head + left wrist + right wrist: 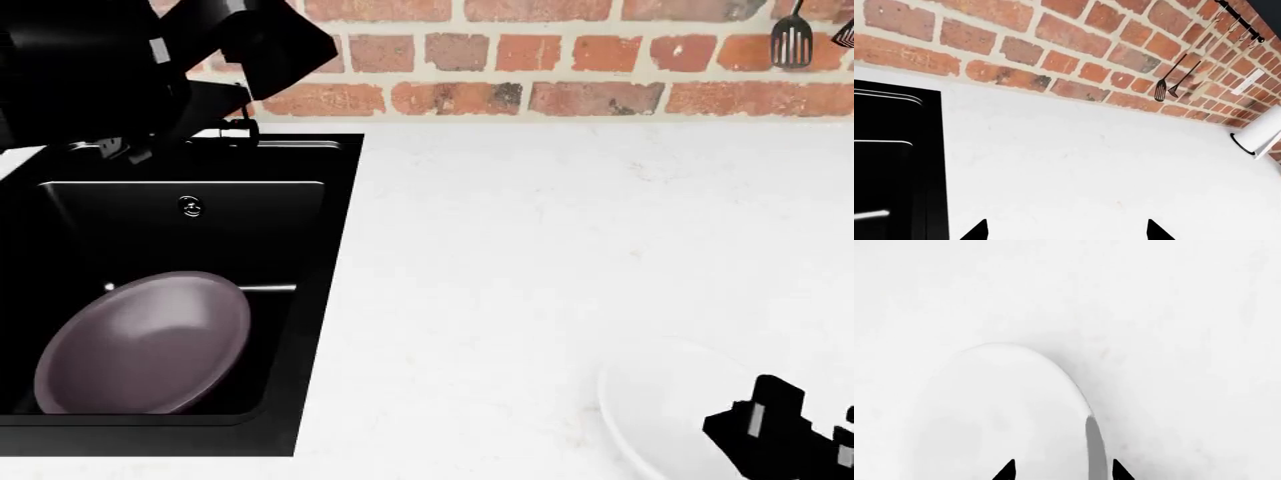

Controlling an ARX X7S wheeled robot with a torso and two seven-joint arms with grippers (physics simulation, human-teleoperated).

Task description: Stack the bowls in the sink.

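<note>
White bowl (pixel 1001 415) on counter (pixel 534 250), its rim straddled by parted right gripper (pixel 1063 471), nothing clamped; sink (pixel 327 300) lies well leftward; left gripper (pixel 1066 231) is held open, empty.

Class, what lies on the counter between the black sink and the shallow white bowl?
Nothing: in the head view, only bare white countertop separates the black sink from the shallow white bowl.

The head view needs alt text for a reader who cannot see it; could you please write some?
A purple bowl lies tilted in a black sink at left, set in a white counter. A white bowl sits on the counter at lower right, with the right gripper at its rim. A brick wall runs behind.
</note>
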